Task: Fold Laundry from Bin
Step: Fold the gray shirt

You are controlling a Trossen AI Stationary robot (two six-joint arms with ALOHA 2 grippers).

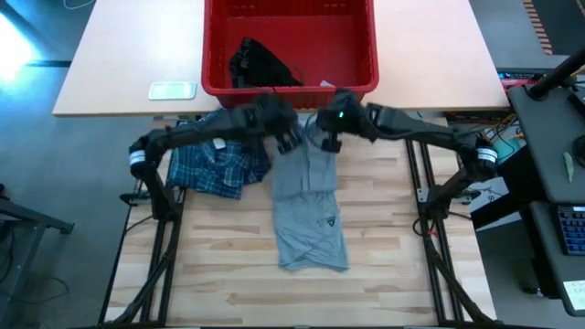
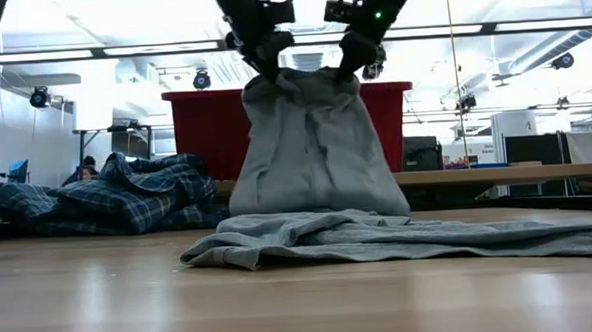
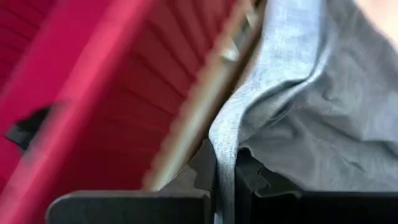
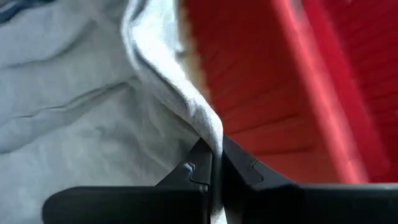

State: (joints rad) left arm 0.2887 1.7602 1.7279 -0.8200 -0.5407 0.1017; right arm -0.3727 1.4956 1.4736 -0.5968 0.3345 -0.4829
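The light grey T-shirt (image 1: 309,206) lies lengthwise at the table's middle, its small dark logo (image 1: 329,219) near the front. Its far end is raised in front of the red bin (image 1: 291,46). My left gripper (image 2: 265,65) and my right gripper (image 2: 356,55) are both shut on that raised end, side by side just short of the bin's near wall. The plaid shirt (image 1: 219,163) lies crumpled on the table to the left. A small black garment (image 1: 260,64) lies inside the bin. My left gripper pinches a bunched fold of the T-shirt's raised far end (image 3: 225,163) between its two fingers, slanting down from the left. The cloth hangs below in a sheet, and its lower part (image 2: 379,237) lies on the table. My right gripper pinches a bunched fold of the same raised end (image 4: 214,142) between its two fingers, slanting down from the right. The cloth sags slightly between the two grippers and hangs down to the table.
The bin stands on a second tabletop behind the work table, with a flat white object (image 1: 172,90) to its left. The plaid shirt (image 2: 117,194) takes up the table's far left. Bare wood (image 1: 228,265) shows toward the near edge.
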